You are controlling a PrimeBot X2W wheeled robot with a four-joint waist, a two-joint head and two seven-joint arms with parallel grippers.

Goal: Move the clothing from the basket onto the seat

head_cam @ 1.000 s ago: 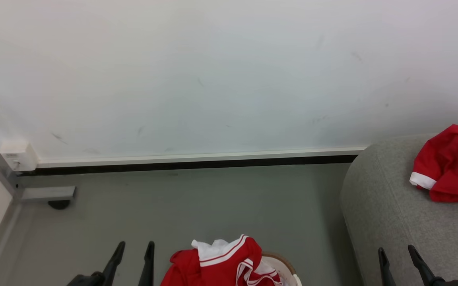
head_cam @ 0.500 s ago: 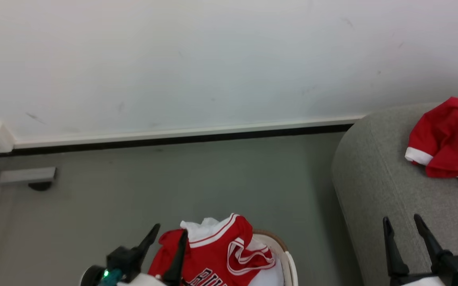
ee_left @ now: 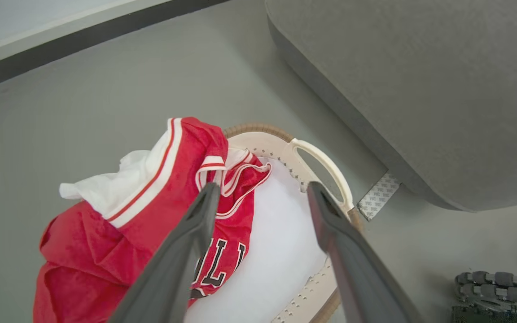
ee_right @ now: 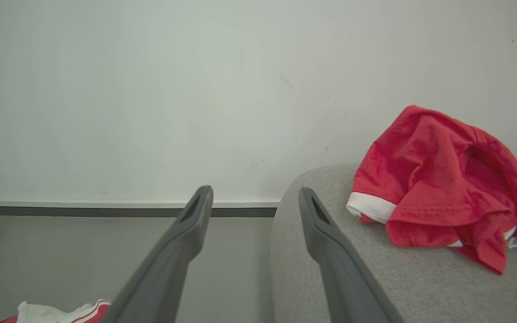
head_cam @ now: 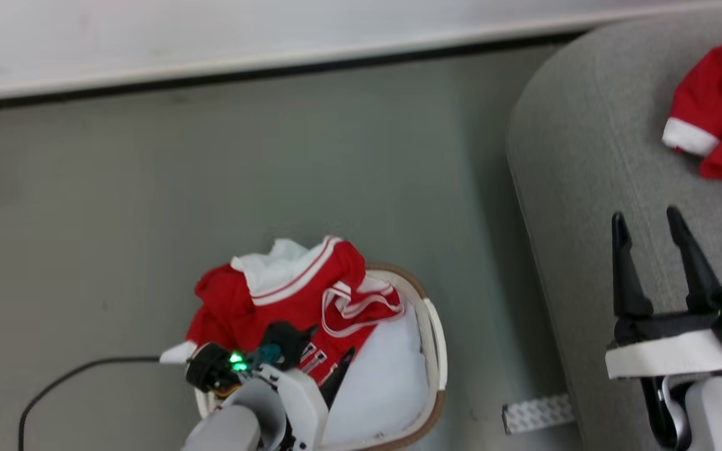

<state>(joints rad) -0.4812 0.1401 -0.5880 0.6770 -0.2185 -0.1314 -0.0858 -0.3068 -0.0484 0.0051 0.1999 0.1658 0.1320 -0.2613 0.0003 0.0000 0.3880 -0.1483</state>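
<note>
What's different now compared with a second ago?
The camera tilted down, so the whole view shifted. The left hand swung in from the side to hang open over the basket and its red jersey, gripping nothing yet. The right hand stayed open over the sofa; the other jersey still lies there.

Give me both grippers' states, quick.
Left gripper: open, holding nothing, over the jersey in the basket.
Right gripper: open, empty, over the sofa.

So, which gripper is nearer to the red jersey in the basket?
Left. The left gripper hangs open over the basket, close above the jersey; the right gripper is open over the seat, well apart from it.
</note>
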